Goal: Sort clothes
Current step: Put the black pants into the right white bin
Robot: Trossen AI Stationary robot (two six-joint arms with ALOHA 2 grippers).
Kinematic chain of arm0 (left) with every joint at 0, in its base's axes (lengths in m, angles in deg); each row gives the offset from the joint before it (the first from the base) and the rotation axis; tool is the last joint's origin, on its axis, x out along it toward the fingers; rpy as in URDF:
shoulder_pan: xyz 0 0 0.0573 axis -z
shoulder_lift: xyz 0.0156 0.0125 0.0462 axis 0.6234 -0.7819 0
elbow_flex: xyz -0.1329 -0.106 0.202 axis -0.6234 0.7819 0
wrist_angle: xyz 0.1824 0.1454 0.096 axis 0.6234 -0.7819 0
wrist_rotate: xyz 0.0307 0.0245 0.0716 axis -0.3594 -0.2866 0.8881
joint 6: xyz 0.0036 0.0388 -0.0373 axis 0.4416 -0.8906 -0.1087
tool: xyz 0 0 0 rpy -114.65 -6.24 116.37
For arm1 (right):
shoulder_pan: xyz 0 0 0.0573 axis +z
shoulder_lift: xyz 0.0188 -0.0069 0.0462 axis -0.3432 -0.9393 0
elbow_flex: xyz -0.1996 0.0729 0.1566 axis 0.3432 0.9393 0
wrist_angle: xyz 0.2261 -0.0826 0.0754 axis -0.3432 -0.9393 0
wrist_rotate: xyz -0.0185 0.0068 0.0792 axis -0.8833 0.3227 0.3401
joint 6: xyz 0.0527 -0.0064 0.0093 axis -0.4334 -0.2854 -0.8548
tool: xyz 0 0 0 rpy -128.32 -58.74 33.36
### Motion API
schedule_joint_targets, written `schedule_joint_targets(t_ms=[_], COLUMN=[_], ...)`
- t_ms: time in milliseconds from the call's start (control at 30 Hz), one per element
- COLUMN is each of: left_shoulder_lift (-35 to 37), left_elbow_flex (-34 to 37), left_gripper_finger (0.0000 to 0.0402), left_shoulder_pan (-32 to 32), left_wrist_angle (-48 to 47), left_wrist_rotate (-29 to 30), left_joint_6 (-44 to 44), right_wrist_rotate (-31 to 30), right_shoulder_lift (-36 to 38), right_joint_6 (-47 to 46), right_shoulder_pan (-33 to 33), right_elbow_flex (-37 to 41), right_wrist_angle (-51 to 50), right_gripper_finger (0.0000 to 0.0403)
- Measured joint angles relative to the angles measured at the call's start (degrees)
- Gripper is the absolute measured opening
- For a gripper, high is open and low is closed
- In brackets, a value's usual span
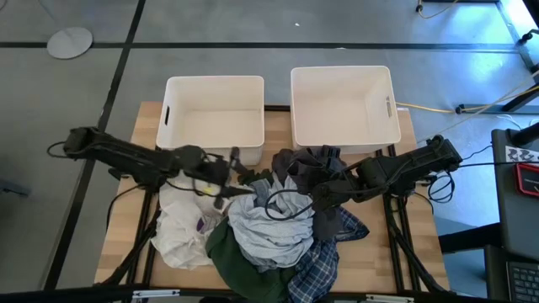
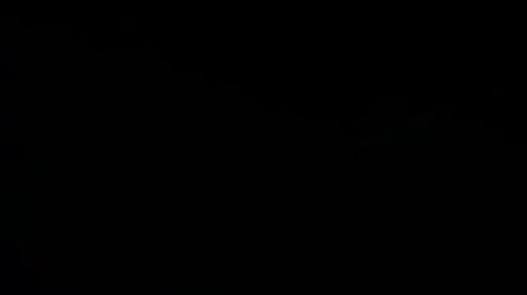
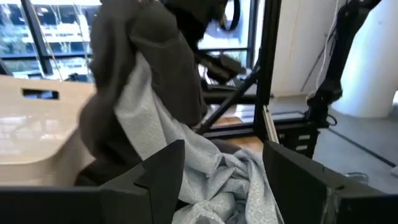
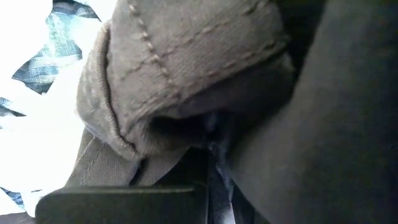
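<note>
Two bins (image 1: 215,114), six garments (image 1: 269,227)

The clothes (image 1: 269,223) are lying heaped in the lower centre of the high view. A white garment (image 1: 184,225) is crumpled at the lower left of the heap, a pale grey-blue one (image 1: 274,229) is bunched in the middle, a dark green one (image 1: 236,268) is spreading below, a plaid shirt (image 1: 318,265) is trailing at the lower right, and a dark grey one (image 1: 307,164) is held up in the right gripper.

Both bins (image 1: 215,109) at the table's (image 1: 147,126) far edge stood open from above; heaped clothes (image 1: 269,223) blocked the middle and near side.
</note>
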Motion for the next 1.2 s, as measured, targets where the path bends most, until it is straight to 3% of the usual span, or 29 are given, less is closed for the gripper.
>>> schedule_joint_targets(t_ms=[267, 533, 1000, 1200], left_shoulder_lift=[-13.39, -21.30, -25.53, -25.53], left_elbow_flex=[-7.12, -13.87, -16.10, -16.10], left_gripper_finger=[0.0207, 0.0207, 0.0203, 0.0143], left_shoulder_pan=[0.01, -1.13, -3.27, -3.21], left_wrist_angle=[-0.10, -0.05, 4.23, 6.25], left_wrist_rotate=[3.05, 3.67, -0.83, -0.63], left_joint_6=[1.13, 6.30, 10.53, 8.36], right_wrist_rotate=[0.02, 0.04, 0.28, 0.26], right_shoulder_lift=[0.00, 0.00, -0.02, -0.02], right_joint_6=[1.09, 1.54, 2.72, 2.71], right_shoulder_pan=[0.00, 0.00, 0.00, 0.00], right_elbow_flex=[0.00, 0.02, 0.02, 0.02], right_wrist_angle=[1.16, 1.63, 2.44, 2.79], right_gripper_finger=[0.0034, 0.0034, 0.0034, 0.0034])
